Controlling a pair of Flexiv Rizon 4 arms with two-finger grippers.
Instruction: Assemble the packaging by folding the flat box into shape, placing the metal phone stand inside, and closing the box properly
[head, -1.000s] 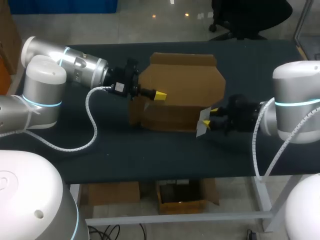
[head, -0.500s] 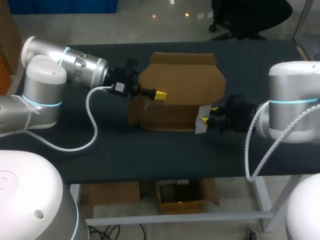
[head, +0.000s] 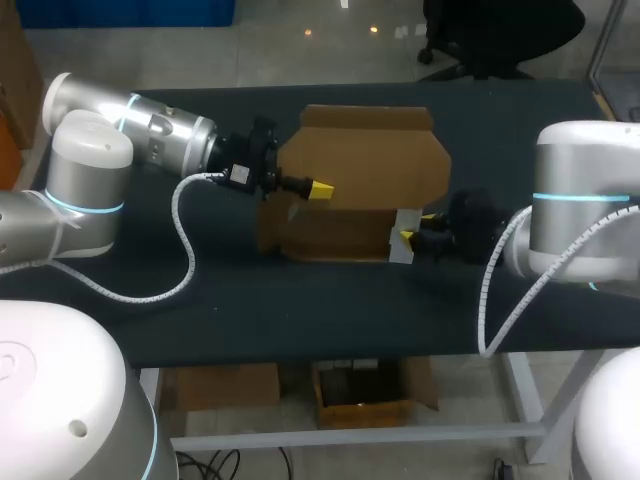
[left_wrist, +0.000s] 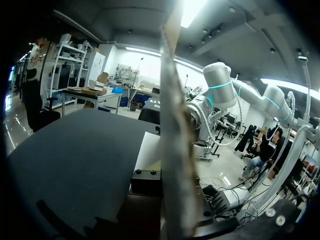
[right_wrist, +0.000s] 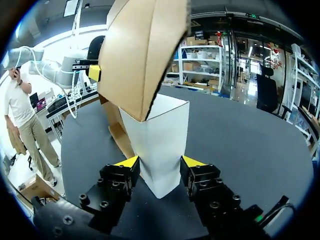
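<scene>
A brown cardboard box (head: 360, 170) stands mid-table with its lid flap raised at the back. My left gripper (head: 320, 189) comes in from the left and is shut on a thin panel of the box; in the left wrist view that cardboard edge (left_wrist: 175, 150) runs straight ahead and the fingertips are hidden. At the box's right front corner, my right gripper (head: 407, 237) is shut on the pale grey phone stand (head: 401, 250). In the right wrist view the stand (right_wrist: 160, 135) sits upright between both yellow tips of the right gripper (right_wrist: 157, 162), just under a box flap (right_wrist: 137, 55).
The dark table (head: 300, 300) has bare cloth in front of the box and to its left. A white cable (head: 185, 250) from my left arm loops onto the table at the left. The table's front edge lies well in front of both grippers.
My right gripper has carried the phone stand slightly left and back, closer to the box's right corner. The left arm and the box have stayed still.
</scene>
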